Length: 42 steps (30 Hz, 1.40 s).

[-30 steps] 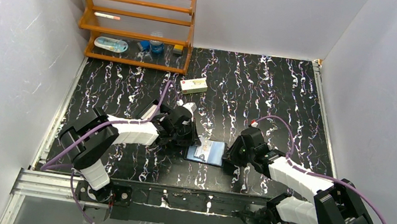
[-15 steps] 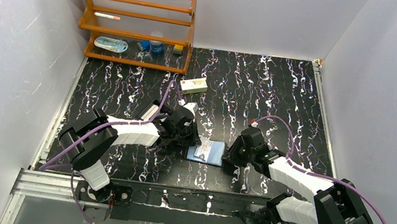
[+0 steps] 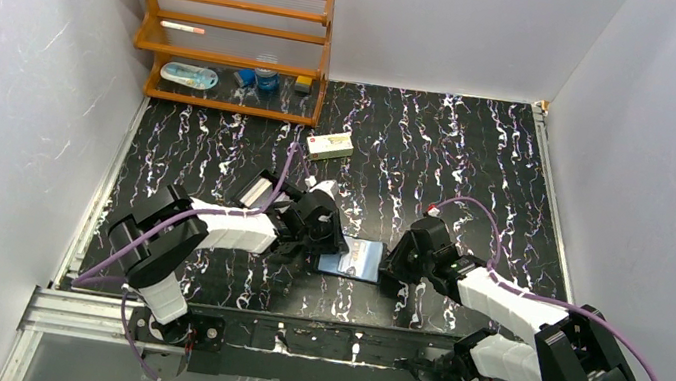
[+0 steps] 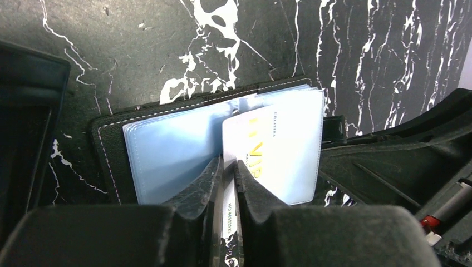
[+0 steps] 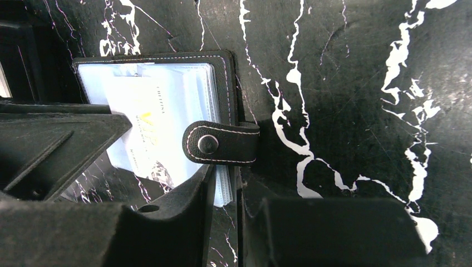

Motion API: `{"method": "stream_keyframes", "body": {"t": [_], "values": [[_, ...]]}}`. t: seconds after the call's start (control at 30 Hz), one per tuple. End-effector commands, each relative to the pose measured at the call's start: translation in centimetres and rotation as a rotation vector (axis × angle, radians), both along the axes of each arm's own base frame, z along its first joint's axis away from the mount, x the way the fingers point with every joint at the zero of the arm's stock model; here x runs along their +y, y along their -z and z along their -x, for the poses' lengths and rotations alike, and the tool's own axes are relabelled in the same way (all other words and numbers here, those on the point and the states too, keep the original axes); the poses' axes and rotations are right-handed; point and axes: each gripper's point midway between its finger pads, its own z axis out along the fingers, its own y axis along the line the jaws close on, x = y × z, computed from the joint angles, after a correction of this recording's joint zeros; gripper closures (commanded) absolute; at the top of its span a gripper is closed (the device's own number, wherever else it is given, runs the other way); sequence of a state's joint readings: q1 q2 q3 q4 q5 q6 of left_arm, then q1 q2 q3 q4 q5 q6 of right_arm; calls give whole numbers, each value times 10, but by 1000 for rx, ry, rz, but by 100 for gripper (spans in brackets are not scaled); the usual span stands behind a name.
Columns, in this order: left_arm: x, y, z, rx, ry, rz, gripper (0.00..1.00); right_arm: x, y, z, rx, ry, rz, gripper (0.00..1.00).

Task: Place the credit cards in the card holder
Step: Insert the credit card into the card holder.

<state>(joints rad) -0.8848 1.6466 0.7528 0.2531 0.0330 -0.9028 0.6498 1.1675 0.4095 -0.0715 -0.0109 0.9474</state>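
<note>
- grip: the left gripper [image 4: 228, 165] is almost fully closed, pinching one credit card [image 4: 261, 150] by its near edge, with the white plastic showing in the slit between the fingers.
- the card's far end lies over the card holder [image 4: 108, 161], on the sleeve half nearer the right arm; i cannot tell how deep it sits in the sleeve.
- the right gripper [image 5: 225, 183] is closed narrowly on the card holder's outer edge, just below the snap tab [image 5: 222, 143], with clear sleeve [image 5: 222, 192] edges in the gap.
- the card holder lies open and flat on the marbled table [image 4: 334, 44] between the two grippers.
- handling, as a judgement: the card is light, stiff and slick, so an edge pinch should hold it but it could slip or skew; keep it flat and in line with the sleeve mouth.
- the sleeves look soft and glossy and will probably buckle or cling, so the holder needs pinning at its stitched cover edge, not at the loose pages.
</note>
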Motion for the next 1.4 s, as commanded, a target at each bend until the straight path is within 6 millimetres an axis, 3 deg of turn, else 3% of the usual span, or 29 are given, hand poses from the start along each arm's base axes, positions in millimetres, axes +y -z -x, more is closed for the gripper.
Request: {"method": "stream_keyframes", "body": {"t": [0.0,0.3,1.03,1.37], "values": [[7,16,12,35,16,-90,89,-2,5,5,11,1,3,73],[-1,-2,10,11,36,-70,69,0,-17,-1,-33,-4,-13,73],[-43,-11,28,-21,163,-16,65,7,-1,1,-2,-25,-29,77],[-30,-19,21,-72,133,-96,57,-1,-7,2,-14,-15,1,77]]}}
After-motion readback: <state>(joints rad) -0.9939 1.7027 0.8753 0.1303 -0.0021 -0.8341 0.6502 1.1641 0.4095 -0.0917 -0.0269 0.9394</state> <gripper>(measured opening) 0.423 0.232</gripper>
